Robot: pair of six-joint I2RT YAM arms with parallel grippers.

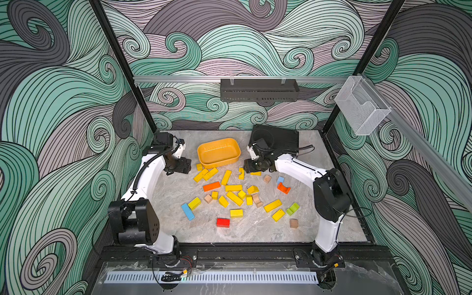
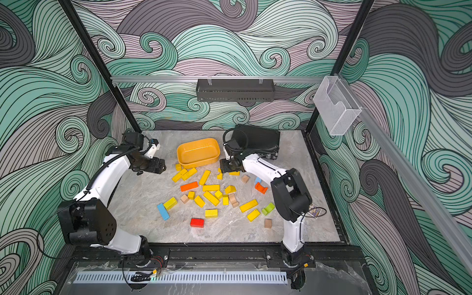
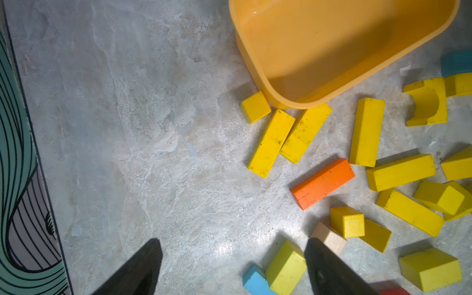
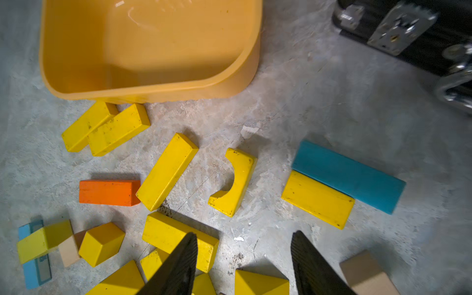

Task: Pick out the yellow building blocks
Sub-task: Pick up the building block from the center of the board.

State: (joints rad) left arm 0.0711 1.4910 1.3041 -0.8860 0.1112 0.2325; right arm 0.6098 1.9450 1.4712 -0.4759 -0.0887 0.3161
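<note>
Both top views show two white-and-black arms rising from a rail at the lower edge of the frame, over a grey marbled table [image 1: 173, 194].

**Left arm.** From its base at lower left, the elbow folds outward. The forearm runs up toward centre left and the wrist bends over. The left gripper [image 1: 185, 166] hangs above bare table, just left of the orange-yellow tub [image 1: 222, 163]. In the left wrist view the left gripper [image 3: 233, 242] has its jaws spread wide, with a blue block and a yellow block visible on the table between them and nothing grasped.

**Right arm.** From its base at lower right, the black elbow stands at right of centre. The forearm slopes up and left. The right gripper [image 1: 249, 166] is low beside the tub's right end, next to a yellow arch block [image 1: 241, 173]. In the right wrist view the right gripper [image 4: 244, 235] is likewise parted and holds nothing. The arch block [image 4: 237, 184] lies apart from its fingertips.

**Blocks.** The yellow building blocks [image 1: 233, 187] lie scattered on the table across the centre of the frame, below the tub and outside it. Two bars touch its near wall. Among them are an orange bar [image 1: 211, 186], a blue block [image 1: 187, 211] and a red block [image 1: 223, 222].
</note>
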